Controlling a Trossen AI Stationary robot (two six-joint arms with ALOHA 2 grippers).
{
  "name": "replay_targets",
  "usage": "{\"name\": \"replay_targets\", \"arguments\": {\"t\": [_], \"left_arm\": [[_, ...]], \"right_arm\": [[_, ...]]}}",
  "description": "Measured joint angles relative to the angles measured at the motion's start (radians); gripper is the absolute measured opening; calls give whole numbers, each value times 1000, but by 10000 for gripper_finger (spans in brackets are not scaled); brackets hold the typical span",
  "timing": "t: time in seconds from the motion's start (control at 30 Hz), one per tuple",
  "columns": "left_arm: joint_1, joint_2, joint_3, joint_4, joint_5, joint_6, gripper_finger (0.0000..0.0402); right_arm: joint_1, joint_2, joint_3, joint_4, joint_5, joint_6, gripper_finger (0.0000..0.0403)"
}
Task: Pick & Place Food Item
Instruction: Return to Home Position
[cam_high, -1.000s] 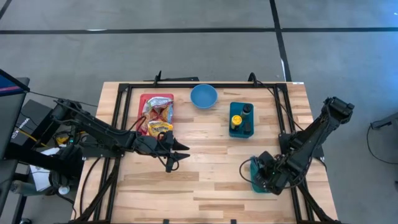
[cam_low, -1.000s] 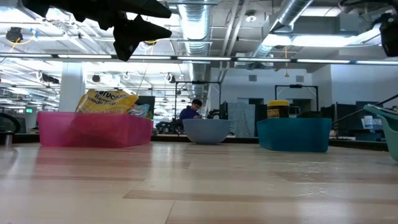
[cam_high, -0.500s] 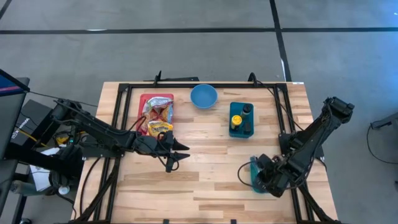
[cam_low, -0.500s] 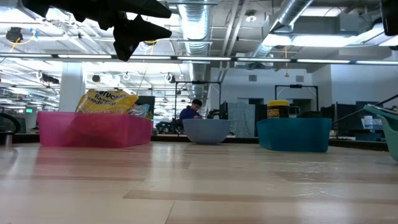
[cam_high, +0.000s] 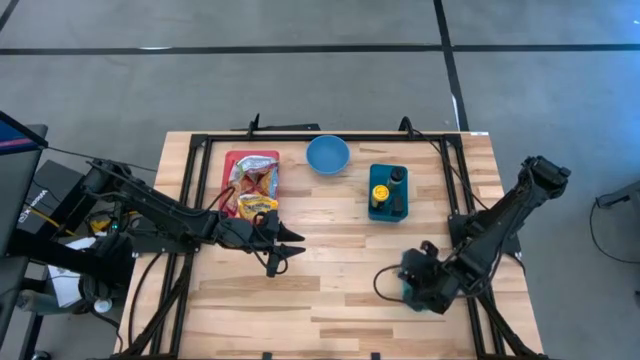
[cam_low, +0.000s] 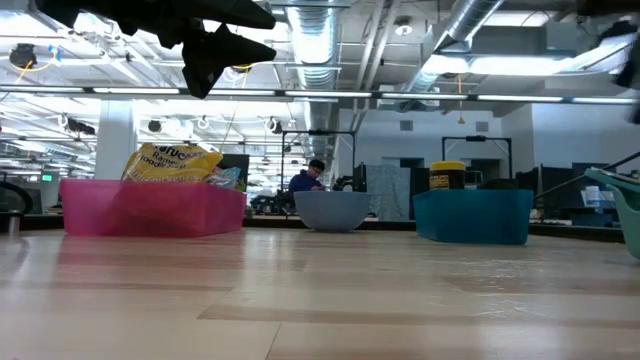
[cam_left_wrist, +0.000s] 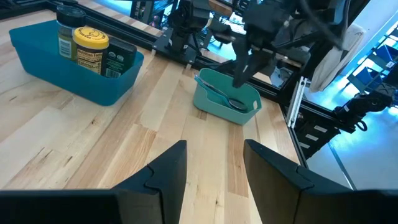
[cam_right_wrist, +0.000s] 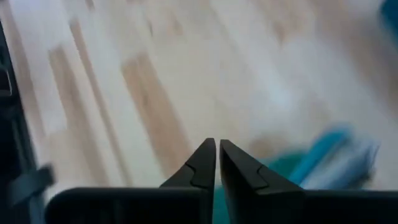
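Right pincer (cam_right_wrist: 217, 152), tips together, over green bin (cam_left_wrist: 217, 114) nr table (cam_high: 340, 300) rt edge.

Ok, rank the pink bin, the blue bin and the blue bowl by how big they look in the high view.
1. pink bin: the largest footprint.
2. blue bin: narrower and a bit shorter.
3. blue bowl: smallest, though not far behind the blue bin.

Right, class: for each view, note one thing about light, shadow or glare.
Low view: bright ceiling lights turn the left arm into a black silhouette, and the table carries a pale sheen. High view: even light, no hard shadows on the table. Left wrist view: strong glare in the room beyond the green bin.
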Motion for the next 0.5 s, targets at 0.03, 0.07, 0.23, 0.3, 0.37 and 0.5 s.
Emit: {"name": "replay_targets", "arguments": {"t": [0.03, 0.07, 0.23, 0.3, 0.37, 0.5], "left_arm": [[0, 0, 0, 0, 0, 0, 153], [0, 0, 0, 0, 0, 0, 153], [0, 0, 0, 0, 0, 0, 153], [0, 0, 0, 0, 0, 0, 153], [0, 0, 0, 0, 0, 0, 153], [0, 0, 0, 0, 0, 0, 153]], "right_arm": [[-9, 0, 0, 19, 39, -47, 18], [-19, 0, 0, 44, 79, -96, 16], [-67, 0, 0, 225, 294, -402, 2], [-86, 0, 0, 317, 367, -534, 2], [-106, 0, 0, 407, 403, -657, 4], [-153, 0, 0, 568, 400, -834, 1]]}}
